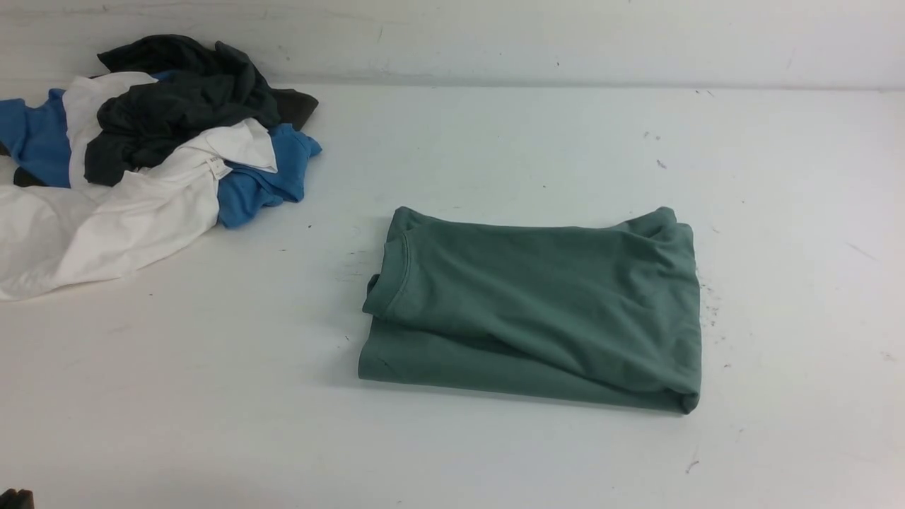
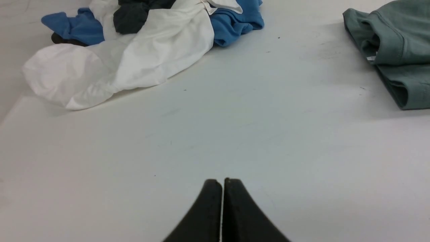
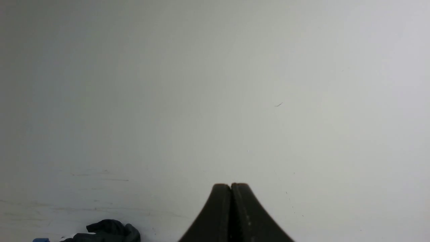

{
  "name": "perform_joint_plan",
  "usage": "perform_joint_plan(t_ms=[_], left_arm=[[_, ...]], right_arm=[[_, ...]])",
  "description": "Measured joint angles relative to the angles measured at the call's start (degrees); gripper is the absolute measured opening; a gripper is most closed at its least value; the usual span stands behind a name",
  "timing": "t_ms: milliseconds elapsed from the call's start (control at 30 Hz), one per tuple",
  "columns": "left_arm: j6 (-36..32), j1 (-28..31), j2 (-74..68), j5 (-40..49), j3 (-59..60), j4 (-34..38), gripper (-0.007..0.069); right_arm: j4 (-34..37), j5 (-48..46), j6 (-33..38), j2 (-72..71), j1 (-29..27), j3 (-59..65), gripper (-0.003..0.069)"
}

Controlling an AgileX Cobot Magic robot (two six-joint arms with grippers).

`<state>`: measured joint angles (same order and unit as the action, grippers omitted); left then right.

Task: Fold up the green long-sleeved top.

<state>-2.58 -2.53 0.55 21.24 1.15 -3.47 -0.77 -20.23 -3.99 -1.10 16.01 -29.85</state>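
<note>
The green long-sleeved top (image 1: pixel 537 304) lies folded into a compact rectangle on the white table, its ribbed collar on the left side. One end of the top (image 2: pixel 393 50) with the collar shows in the left wrist view. My left gripper (image 2: pixel 222 182) is shut with nothing between its black fingers and hovers over bare table, well away from the top. My right gripper (image 3: pixel 231 185) is also shut and empty, over bare table. Neither gripper shows in the front view apart from a dark bit at the bottom left corner.
A pile of other clothes (image 1: pixel 141 155), dark charcoal, white and blue, lies at the far left of the table (image 1: pixel 495 459). That pile (image 2: pixel 141 43) also shows in the left wrist view. The wall runs along the table's back edge.
</note>
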Motion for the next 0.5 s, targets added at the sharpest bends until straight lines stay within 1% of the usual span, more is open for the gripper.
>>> perform_joint_plan(t_ms=[233,333,500], left_arm=[[0.00,0.00,0.00,0.00,0.00,0.00,-0.0004],[0.00,0.00,0.00,0.00,0.00,0.00,-0.0004],[0.00,0.00,0.00,0.00,0.00,0.00,-0.0004]], right_arm=[[-2.03,-1.08,0.67,0.00,-0.48,1.56,-0.0015],[-3.33,-1.22,0.73,-0.02,-2.86,4.67,-0.0015],[-7.81,-1.51,0.86,-0.02,-11.28,17.41,-0.0015]])
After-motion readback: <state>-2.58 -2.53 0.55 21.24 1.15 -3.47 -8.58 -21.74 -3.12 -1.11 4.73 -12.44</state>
